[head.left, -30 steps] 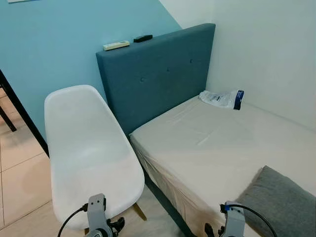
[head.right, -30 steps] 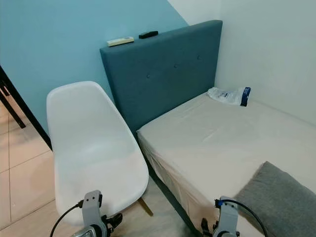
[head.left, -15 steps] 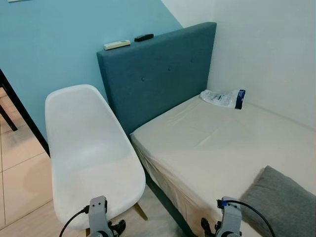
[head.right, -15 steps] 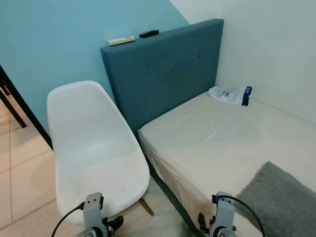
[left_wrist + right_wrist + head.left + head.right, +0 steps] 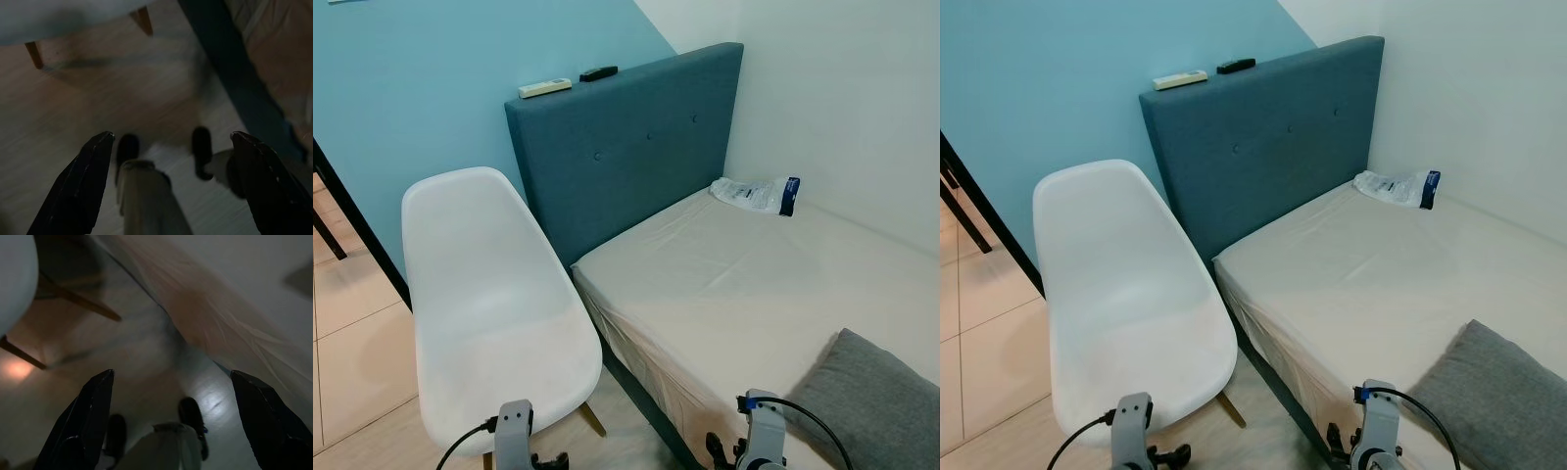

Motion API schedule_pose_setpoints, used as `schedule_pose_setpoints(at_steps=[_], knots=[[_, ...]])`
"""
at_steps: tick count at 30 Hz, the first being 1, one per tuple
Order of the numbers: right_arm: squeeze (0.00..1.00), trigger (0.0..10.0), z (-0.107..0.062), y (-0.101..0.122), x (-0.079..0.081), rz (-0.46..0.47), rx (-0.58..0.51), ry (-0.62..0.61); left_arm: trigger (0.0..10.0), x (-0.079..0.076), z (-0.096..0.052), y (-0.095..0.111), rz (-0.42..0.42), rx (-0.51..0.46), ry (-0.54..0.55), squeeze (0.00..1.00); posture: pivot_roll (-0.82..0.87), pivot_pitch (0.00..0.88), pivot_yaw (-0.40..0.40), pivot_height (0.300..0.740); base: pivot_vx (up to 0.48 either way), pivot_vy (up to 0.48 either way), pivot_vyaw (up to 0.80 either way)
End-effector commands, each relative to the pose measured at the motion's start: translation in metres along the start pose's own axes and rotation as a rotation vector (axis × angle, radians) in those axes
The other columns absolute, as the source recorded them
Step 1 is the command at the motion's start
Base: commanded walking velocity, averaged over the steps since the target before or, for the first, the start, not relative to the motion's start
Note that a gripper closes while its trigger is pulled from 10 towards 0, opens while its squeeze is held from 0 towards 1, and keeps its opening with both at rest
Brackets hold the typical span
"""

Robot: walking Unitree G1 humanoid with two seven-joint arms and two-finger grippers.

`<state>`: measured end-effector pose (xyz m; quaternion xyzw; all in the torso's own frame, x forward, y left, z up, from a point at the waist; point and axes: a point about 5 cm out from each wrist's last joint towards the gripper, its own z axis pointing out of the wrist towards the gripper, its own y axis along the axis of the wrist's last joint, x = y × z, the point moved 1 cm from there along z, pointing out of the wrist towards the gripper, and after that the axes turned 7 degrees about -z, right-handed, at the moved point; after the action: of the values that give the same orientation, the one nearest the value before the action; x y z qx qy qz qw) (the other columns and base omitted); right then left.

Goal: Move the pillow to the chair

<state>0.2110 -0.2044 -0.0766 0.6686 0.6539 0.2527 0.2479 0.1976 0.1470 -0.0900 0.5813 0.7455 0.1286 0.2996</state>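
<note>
A grey pillow (image 5: pixel 886 401) lies on the bed's near right corner, partly cut off by the frame edge. A white moulded chair (image 5: pixel 484 304) with wooden legs stands to the left of the bed, its seat bare. Both arms hang low at the bottom of the head views, the left wrist (image 5: pixel 514 441) before the chair and the right wrist (image 5: pixel 759 441) beside the bed's side. My left gripper (image 5: pixel 168 181) is open over the floor. My right gripper (image 5: pixel 171 421) is open too, above the floor next to the mattress edge.
The bed (image 5: pixel 744 284) has a beige sheet and a blue-grey headboard (image 5: pixel 626 147) carrying two remotes (image 5: pixel 544 88). A plastic packet (image 5: pixel 754 194) lies near the head end. A dark table leg (image 5: pixel 352 220) stands far left on tiled floor.
The camera has shifted slightly. The left wrist sits a little lower in the head views. Pillow and chair have not moved.
</note>
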Motion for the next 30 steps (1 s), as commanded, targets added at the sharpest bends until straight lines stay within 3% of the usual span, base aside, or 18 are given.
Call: schedule_pose_setpoints(at_steps=[1, 13, 21, 27, 30], knots=[[0.0, 10.0, 0.0, -0.009, 0.006, -0.056, 0.046, 0.012, 10.0, 0.008, -0.003, -0.009, 0.061, 0.049, 0.018, 0.0, -0.1, 0.0, 0.034, 0.74, 0.0, 0.0, 0.0], [0.0, 10.0, -0.001, -0.025, 0.026, -0.194, 0.128, 0.046, 10.0, 0.032, -0.011, -0.023, 0.175, 0.108, 0.1, 0.0, -0.06, 0.0, 0.01, 0.74, 0.0, 0.0, 0.0], [0.0, 10.0, -0.001, -0.028, 0.033, -0.253, 0.156, 0.096, 10.0, 0.038, -0.013, -0.022, 0.152, 0.093, 0.136, 0.0, -0.01, 0.0, -0.014, 0.74, 0.0, 0.0, 0.0], [0.0, 10.0, -0.004, -0.043, 0.037, -0.34, 0.25, 0.113, 10.0, 0.041, -0.014, -0.025, 0.132, 0.087, 0.173, 0.0, 0.03, 0.0, -0.049, 0.74, 0.0, 0.0, 0.0], [0.0, 10.0, -0.006, -0.046, 0.033, -0.286, 0.264, 0.09, 10.0, 0.041, -0.015, -0.028, 0.133, 0.094, 0.173, 0.0, 0.02, 0.0, -0.052, 0.74, 0.0, 0.0, 0.0]])
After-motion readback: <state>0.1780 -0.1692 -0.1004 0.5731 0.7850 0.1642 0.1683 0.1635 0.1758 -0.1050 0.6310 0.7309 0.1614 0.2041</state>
